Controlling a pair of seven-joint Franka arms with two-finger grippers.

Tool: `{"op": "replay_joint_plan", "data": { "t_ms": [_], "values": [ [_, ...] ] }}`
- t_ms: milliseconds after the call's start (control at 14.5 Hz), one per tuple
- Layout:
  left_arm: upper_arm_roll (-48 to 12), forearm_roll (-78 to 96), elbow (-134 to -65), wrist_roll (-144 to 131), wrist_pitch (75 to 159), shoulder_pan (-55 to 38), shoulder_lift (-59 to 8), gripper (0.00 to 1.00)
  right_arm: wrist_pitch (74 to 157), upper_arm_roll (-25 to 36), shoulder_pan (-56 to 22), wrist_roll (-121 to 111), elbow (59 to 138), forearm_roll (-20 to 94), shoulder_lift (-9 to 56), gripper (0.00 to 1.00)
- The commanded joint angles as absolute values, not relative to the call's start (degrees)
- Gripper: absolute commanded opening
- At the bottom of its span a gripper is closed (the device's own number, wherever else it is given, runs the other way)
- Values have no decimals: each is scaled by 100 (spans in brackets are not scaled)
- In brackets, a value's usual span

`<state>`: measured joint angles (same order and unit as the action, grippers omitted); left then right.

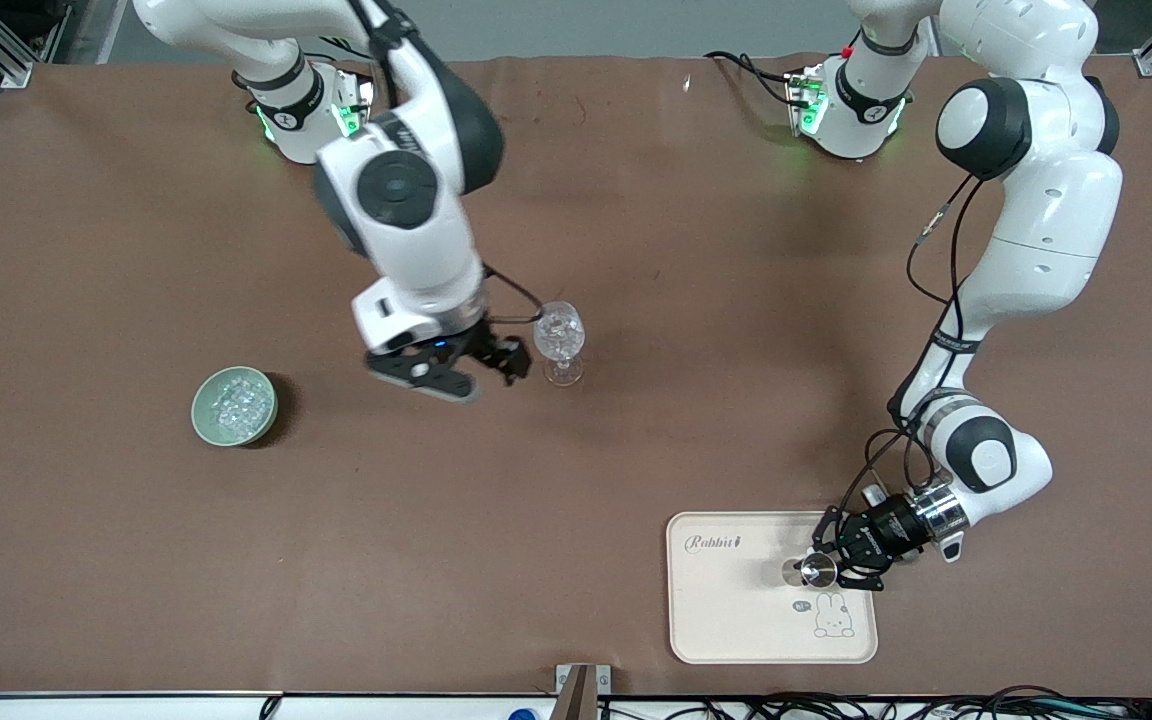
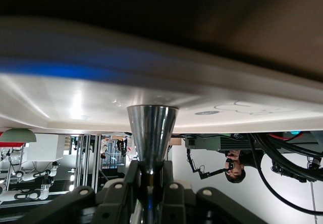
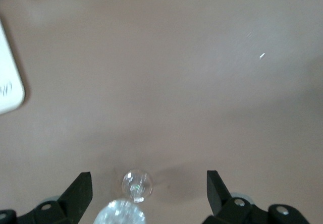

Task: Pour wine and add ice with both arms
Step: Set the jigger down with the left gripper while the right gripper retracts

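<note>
A clear cut-glass wine glass [image 1: 559, 340] stands mid-table. My right gripper [image 1: 514, 360] is open just beside it, toward the right arm's end. In the right wrist view the glass [image 3: 136, 185] lies between the spread fingers [image 3: 81, 188], untouched. The ice [image 1: 234, 405] fills a pale green bowl [image 1: 202, 420] nearer the right arm's end. My left gripper [image 1: 831, 565] is shut on a small metal cup [image 1: 812, 571] on the white tray [image 1: 726, 610]. In the left wrist view the fingers [image 2: 123, 193] clamp the cup's narrow part [image 2: 151, 128], and its wide end meets the tray [image 2: 75, 93].
The table is covered by a brown mat [image 1: 636, 200]. The tray lies close to the table's front edge, with a rabbit drawing [image 1: 833, 615] on it. Cables [image 1: 836, 705] run along that edge. No wine bottle is in view.
</note>
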<state>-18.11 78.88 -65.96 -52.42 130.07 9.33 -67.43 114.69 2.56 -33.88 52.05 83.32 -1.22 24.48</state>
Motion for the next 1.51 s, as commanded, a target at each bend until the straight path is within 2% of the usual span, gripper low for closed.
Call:
{"op": "replay_joint_plan", "data": {
  "t_ms": [0, 69, 138, 207, 413, 620, 895, 1033, 1239, 1446],
  "values": [
    [-1802, 7998, -6548, -5203, 12964, 914, -6794, 57, 11364, 158, -2779, 4678, 8621, -167, 1917, 100],
    [-1802, 7998, -6557, -5221, 12973, 897, -6777, 71, 11295, 158, -2516, 4589, 8726, -167, 1751, 100],
    [-1793, 7981, -6565, -5195, 12973, 896, -6742, 94, 11207, 158, -2261, 4336, 8875, -167, 1558, 100],
    [-1784, 7911, -6574, -5186, 12973, 905, -6672, 100, 11154, 158, -1972, 3828, 9094, -167, 1303, 100],
    [-1767, 6869, -6618, -5308, 12981, 984, -6260, 100, 11049, 158, -1285, 3236, 9360, -167, 906, 100],
    [-1767, 4868, -6724, -6246, 12903, 984, -5679, 100, 10513, 149, -661, 2560, 9299, -150, 599, 100],
    [-1775, 2676, -6715, -6548, 12104, 976, -5152, 100, 9505, 150, -107, 1322, 8687, -62, 466, 100],
    [-1801, 1518, -6697, -6504, 11691, 958, -4853, 100, 8634, 158, -27, 1029, 8255, -62, 466, 100],
    [-2047, -171, -6688, -6172, 11129, 862, -4352, 100, 8316, 158, 35, 1002, 7938, 78, 440, 100],
    [-2276, -1008, -6680, -5390, 10592, 861, -3991, 100, 7955, 158, 87, 967, 7761, 70, 317, 100]
  ]
}}
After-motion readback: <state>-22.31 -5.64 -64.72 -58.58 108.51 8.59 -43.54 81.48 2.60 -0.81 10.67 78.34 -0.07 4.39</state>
